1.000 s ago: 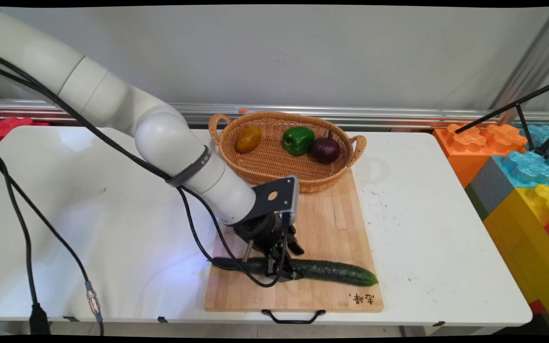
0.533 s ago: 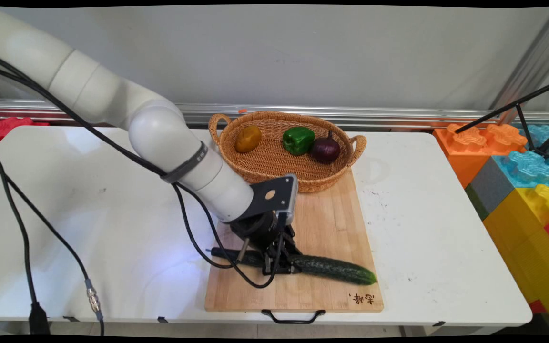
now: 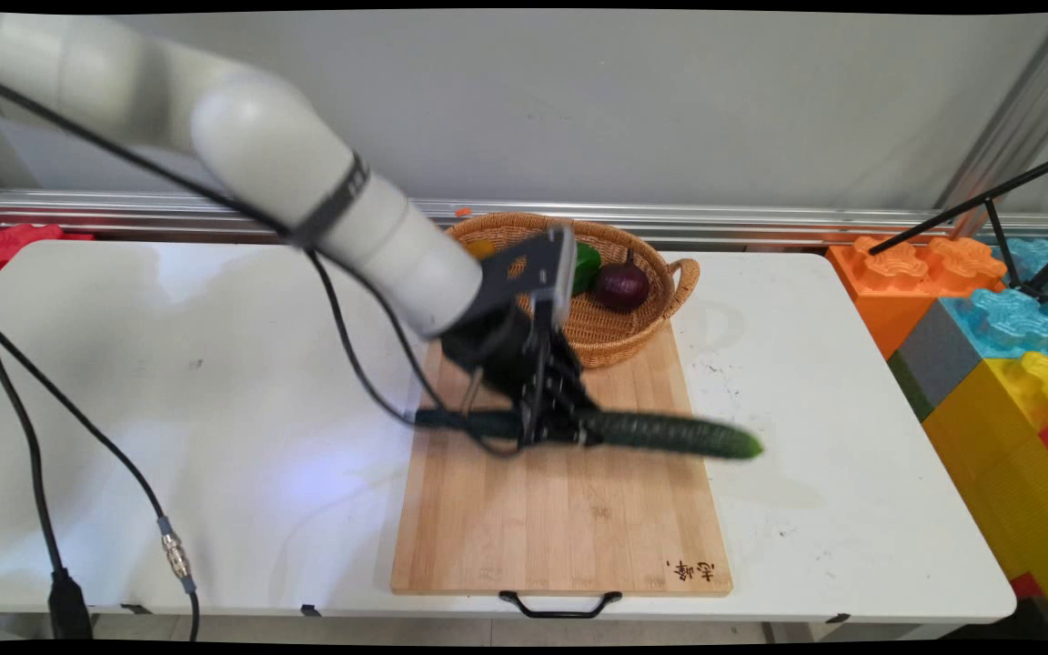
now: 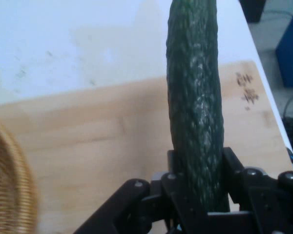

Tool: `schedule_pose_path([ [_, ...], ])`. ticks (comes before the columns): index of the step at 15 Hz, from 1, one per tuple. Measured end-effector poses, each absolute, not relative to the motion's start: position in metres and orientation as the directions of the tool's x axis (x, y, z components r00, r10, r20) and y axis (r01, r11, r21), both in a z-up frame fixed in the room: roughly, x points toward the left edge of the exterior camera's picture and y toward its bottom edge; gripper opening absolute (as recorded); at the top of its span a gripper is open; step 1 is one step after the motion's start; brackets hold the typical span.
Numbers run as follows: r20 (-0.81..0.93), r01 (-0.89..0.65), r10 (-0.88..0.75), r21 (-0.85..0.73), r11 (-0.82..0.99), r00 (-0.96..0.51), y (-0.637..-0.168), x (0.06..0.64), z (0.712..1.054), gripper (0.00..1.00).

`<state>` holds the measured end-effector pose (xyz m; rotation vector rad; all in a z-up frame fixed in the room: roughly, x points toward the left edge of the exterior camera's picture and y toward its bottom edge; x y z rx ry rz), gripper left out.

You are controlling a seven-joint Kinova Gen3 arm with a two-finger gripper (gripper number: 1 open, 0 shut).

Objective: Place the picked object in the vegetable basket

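While the pincer [image 3: 553, 428] clamps the cucumber [image 3: 670, 434] mid-length, it hangs level above the cutting board [image 3: 560, 528].

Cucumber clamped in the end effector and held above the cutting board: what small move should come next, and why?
Probably a short carry toward the wicker basket. The end effector grips the cucumber near its middle, level and clear of the cutting board. The basket sits just behind, already holding a green pepper and a purple onion, with bare weave near its front.
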<state>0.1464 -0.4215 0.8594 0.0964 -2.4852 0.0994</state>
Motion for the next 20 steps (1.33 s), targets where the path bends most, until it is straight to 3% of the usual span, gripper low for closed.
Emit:
schedule_pose_path([
  [8, 0.713, -0.168, -0.03, -0.124, 0.978, -0.701, -0.488, 0.157, 0.915, 0.0],
  [14, 0.753, -0.204, 0.02, -0.203, 0.958, -0.658, -0.538, 0.153, 0.917, 0.0],
  [20, 0.721, -0.214, 0.054, -0.276, 0.937, -0.691, -0.576, 0.161, 0.896, 0.0],
])
